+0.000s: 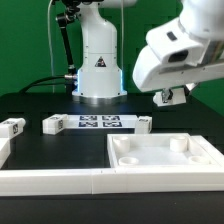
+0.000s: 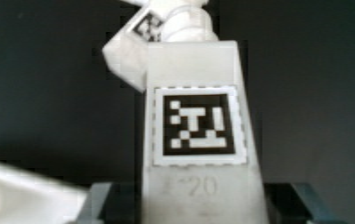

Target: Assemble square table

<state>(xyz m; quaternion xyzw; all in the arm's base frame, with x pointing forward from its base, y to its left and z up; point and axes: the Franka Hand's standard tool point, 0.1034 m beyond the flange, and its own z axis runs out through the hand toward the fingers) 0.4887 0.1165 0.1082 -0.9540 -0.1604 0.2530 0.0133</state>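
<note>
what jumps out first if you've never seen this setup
The gripper, high on the exterior view's right, holds a white leg whose black-and-white tag fills the wrist view. In the foreground on that same side lies the square tabletop, raised rim up. The marker board lies flat mid-scene, in front of the robot's base.

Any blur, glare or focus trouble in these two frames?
Exterior view: the gripper and the arm above it look soft and bleached; the tabletop is crisper. Wrist view: soft all over, the tag on the leg smeared at its edges, white surfaces washed out.
</note>
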